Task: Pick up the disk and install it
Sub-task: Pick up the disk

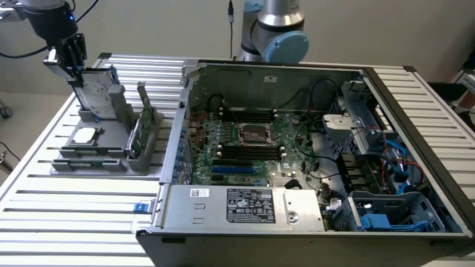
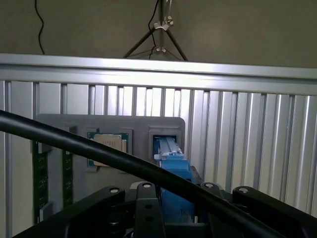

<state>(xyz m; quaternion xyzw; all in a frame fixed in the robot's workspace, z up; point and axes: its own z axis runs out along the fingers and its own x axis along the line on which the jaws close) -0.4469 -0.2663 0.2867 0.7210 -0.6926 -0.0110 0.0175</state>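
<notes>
At the exterior view's left edge, the gripper (image 1: 72, 69) is down on the disk (image 1: 97, 92), jaws clamped on its top edge.

Disk: flat rectangular slab standing upright on its short edge, silver-grey metal face, blue plastic carrier along the rim. Lower end sits in the rear pocket of the grey parts fixture (image 1: 104, 161). In the wrist view the blue carrier edge (image 2: 173, 163) runs from between the black fingers (image 2: 148, 203) to the fixture's slot.

Same fixture also holds:
- square silver chip (image 1: 84, 135), lying flat, just in front of the disk
- green circuit cards (image 1: 137, 133), on edge, on the side towards the chassis

Fixture rests on a slatted aluminium table (image 1: 67, 211). Just beside it is an open computer chassis (image 1: 275, 72): motherboard with a bare CPU socket (image 1: 252, 133), and a blue drive cage (image 1: 386, 219) in the near corner on the exterior view's right.

Writing: the power supply (image 1: 245, 208) has a black label with white print and a row of marks, plus a small white sticker (image 1: 200, 192) on the chassis frame beside it. Both too small to read.

Black cable (image 2: 99, 151) crosses the wrist view in front of the fixture.
</notes>
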